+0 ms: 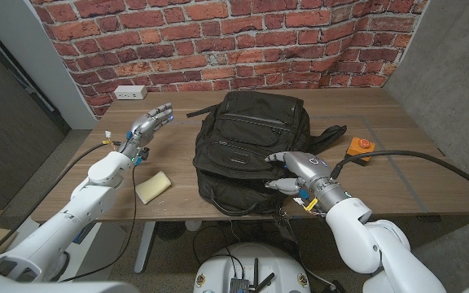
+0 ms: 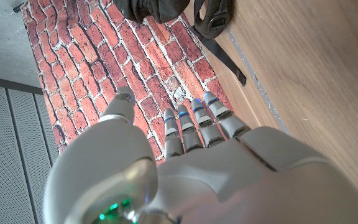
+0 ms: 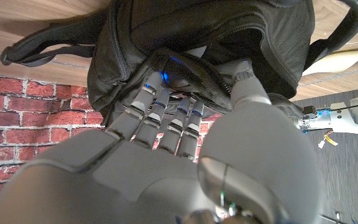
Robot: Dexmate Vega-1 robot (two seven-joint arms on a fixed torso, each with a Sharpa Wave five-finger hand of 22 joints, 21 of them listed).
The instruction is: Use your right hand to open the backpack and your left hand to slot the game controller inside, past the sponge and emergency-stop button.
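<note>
Two hands frame the opening step. Your right hand rests on the near side of the black backpack, which lies at the table's middle; in the right wrist view its fingers press into the fabric beside a zipper line, though you cannot tell whether they have caught a pull. Your left hand hovers far left, fingers apart, holding nothing. No game controller is visible. A yellow sponge lies near left of the bag; the orange emergency-stop button sits to its right. Judged from this, the bag looks partly open: next, secure the zipper and draw it along.
</note>
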